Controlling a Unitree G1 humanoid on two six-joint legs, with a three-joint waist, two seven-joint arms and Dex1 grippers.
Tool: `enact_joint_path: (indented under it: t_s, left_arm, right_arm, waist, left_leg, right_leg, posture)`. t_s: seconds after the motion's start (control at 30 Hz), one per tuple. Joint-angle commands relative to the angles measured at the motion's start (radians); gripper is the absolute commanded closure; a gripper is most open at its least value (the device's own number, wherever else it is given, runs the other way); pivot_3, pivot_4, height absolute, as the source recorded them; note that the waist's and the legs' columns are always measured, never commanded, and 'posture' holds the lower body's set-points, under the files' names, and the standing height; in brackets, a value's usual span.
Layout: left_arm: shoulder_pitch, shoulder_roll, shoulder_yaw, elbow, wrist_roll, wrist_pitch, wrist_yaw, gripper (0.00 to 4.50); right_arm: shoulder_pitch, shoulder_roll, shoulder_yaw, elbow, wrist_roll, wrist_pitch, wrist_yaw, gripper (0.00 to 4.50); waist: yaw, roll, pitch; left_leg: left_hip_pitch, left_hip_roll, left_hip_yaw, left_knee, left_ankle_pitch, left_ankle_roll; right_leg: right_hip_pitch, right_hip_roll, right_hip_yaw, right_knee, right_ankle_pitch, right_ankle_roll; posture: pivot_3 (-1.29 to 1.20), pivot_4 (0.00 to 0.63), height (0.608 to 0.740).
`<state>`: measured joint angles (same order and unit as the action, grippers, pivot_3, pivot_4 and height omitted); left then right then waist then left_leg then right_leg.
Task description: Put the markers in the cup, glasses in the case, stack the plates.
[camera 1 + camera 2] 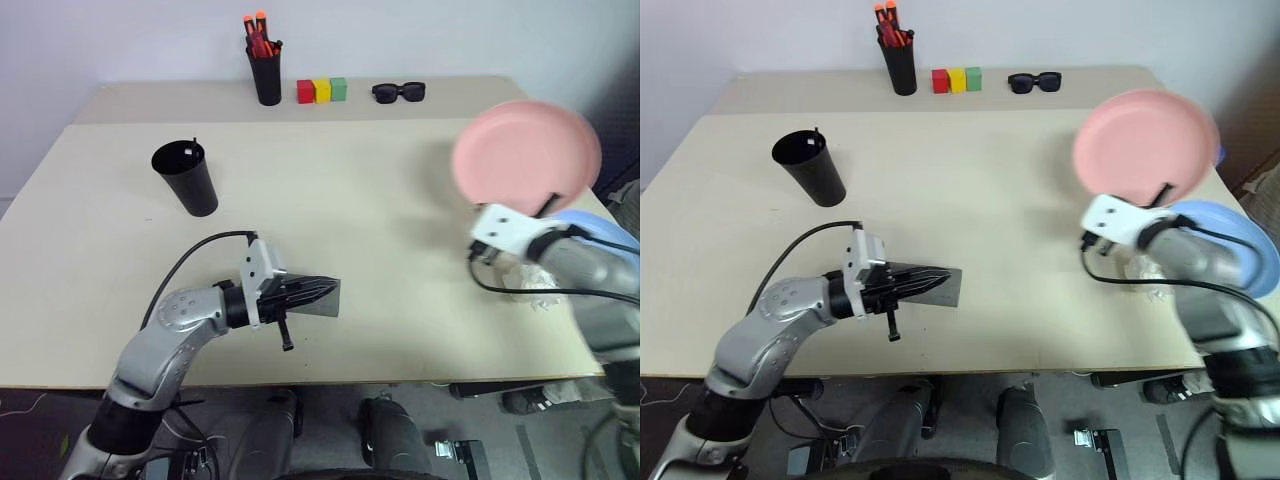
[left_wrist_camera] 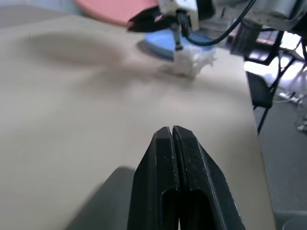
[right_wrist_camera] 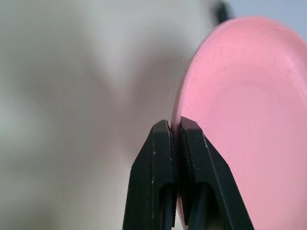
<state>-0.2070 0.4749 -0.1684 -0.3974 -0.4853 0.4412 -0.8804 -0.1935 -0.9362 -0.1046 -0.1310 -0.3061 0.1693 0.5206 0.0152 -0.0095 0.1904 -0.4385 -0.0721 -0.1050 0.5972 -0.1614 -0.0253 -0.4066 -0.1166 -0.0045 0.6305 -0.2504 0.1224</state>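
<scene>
The pink plate [image 1: 527, 150] is held on edge, raised clear of the worktop, its rim pinched between the closed jaws of the right gripper [image 3: 175, 125]. The light blue plate [image 1: 1240, 240] lies flat beneath the right arm. The grey case [image 1: 942, 288] is seen lying closed under the left gripper [image 1: 945, 280]; the black cup [image 1: 186, 177], upright, is set well apart beyond it.

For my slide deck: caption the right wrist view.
Right gripper shut on the rim of the pink plate, holding it tilted on edge.
</scene>
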Motion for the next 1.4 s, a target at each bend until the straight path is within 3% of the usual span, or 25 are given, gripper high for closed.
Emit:
enact_joint_path:
  t_s: [0.03,0.17,0.33,0.37,0.4,0.57,0.77,0.9,1.1,1.2,1.37,1.4]
  left_arm:
    - [-0.049,-0.022,-0.032,0.052,0.014,-0.048,-0.046,4.50]
    - [-0.105,-0.046,-0.058,0.136,0.023,-0.083,-0.104,4.50]
    - [-0.139,-0.066,-0.069,0.196,0.042,-0.117,-0.139,4.50]
    - [-0.141,-0.069,-0.067,0.201,0.045,-0.121,-0.142,4.50]
    - [-0.142,-0.071,-0.067,0.205,0.047,-0.124,-0.144,4.50]
    - [-0.125,-0.071,-0.054,0.185,0.055,-0.126,-0.121,4.50]
    - [-0.102,-0.074,-0.044,0.125,0.048,-0.096,-0.076,4.50]
    - [-0.087,-0.071,-0.044,0.098,0.045,-0.084,-0.060,4.50]
    - [-0.093,-0.076,-0.047,0.097,0.044,-0.076,-0.059,4.50]
    - [-0.100,-0.078,-0.051,0.102,0.048,-0.077,-0.062,4.50]
    - [-0.100,-0.076,-0.052,0.105,0.050,-0.077,-0.065,4.50]
    - [-0.099,-0.075,-0.053,0.105,0.051,-0.077,-0.066,4.50]
  right_arm:
    - [0.132,-0.027,-0.190,-0.127,0.017,0.057,0.032,4.45]
    - [0.312,0.005,-0.354,-0.211,0.038,0.116,0.074,4.45]
    - [0.385,0.048,-0.415,-0.229,0.085,0.172,0.096,4.45]
    - [0.386,0.049,-0.416,-0.226,0.087,0.173,0.093,3.80]
    - [0.383,0.050,-0.415,-0.221,0.087,0.171,0.089,3.53]
    - [0.309,0.047,-0.382,-0.163,0.106,0.147,0.062,0.98]
    - [0.201,0.084,-0.380,-0.130,0.255,0.239,0.120,0.98]
    - [0.250,0.091,-0.390,-0.205,0.419,0.396,0.255,0.98]
    - [0.330,0.075,-0.319,-0.197,0.368,0.400,0.215,0.98]
    - [0.339,0.082,-0.289,-0.185,0.349,0.398,0.188,1.76]
    - [0.322,0.085,-0.293,-0.209,0.361,0.391,0.167,4.28]
    - [0.317,0.080,-0.298,-0.212,0.358,0.394,0.160,4.46]
  waist:
    - [-0.001,0.000,0.000]
    - [-0.003,0.002,-0.001]
    - [-0.011,0.003,-0.002]
    - [-0.011,0.003,-0.002]
    - [-0.010,0.003,-0.002]
    - [-0.006,0.003,-0.002]
    - [-0.003,0.003,-0.002]
    - [-0.001,0.003,-0.002]
    - [-0.003,0.003,-0.002]
    - [-0.003,0.003,-0.002]
    - [-0.002,0.003,-0.002]
    - [-0.002,0.003,-0.002]
  left_leg:
    - [0.000,0.000,0.000,0.000,0.000,0.000]
    - [0.000,0.000,0.001,0.000,0.000,0.000]
    - [0.002,0.001,0.001,0.000,-0.001,0.001]
    - [0.002,0.001,0.001,0.000,-0.001,0.001]
    - [0.002,0.001,0.001,0.000,-0.001,0.001]
    - [0.002,0.001,0.001,0.001,-0.001,0.001]
    - [0.002,0.001,0.000,0.001,-0.001,0.001]
    - [0.002,0.001,-0.001,0.001,-0.001,0.002]
    - [0.002,0.001,-0.001,0.001,-0.001,0.002]
    - [0.002,0.001,-0.001,0.001,-0.001,0.002]
    - [0.002,0.001,-0.001,0.001,-0.001,0.002]
    - [0.002,0.001,-0.001,0.001,-0.001,0.002]
  right_leg:
    - [0.000,0.000,0.000,0.000,0.000,0.000]
    - [0.001,0.000,0.000,0.000,0.000,0.000]
    - [0.001,0.000,0.001,0.000,0.000,0.000]
    - [0.002,-0.001,0.001,0.000,0.000,0.000]
    - [0.002,-0.001,0.001,0.000,0.000,0.000]
    - [0.002,-0.001,0.001,0.000,0.000,0.000]
    - [0.002,-0.001,0.001,-0.001,0.000,0.000]
    - [0.003,-0.001,0.001,-0.001,0.000,0.000]
    - [0.003,-0.001,0.001,-0.001,-0.001,0.001]
    - [0.003,-0.001,0.001,-0.001,-0.001,0.000]
    - [0.003,-0.001,0.001,-0.001,-0.001,0.000]
    - [0.003,-0.002,0.001,-0.001,-0.001,0.000]
  posture:
    - [0.00,0.150,0.740]
    - [0.00,0.150,0.740]
    - [0.00,0.150,0.740]
    - [0.00,0.150,0.740]
    - [0.00,0.150,0.740]
    - [0.00,0.150,0.740]
    - [0.00,0.150,0.740]
    - [0.00,0.150,0.740]
    - [0.00,0.150,0.740]
    - [0.00,0.150,0.740]
    - [0.00,0.150,0.740]
    - [0.00,0.150,0.740]
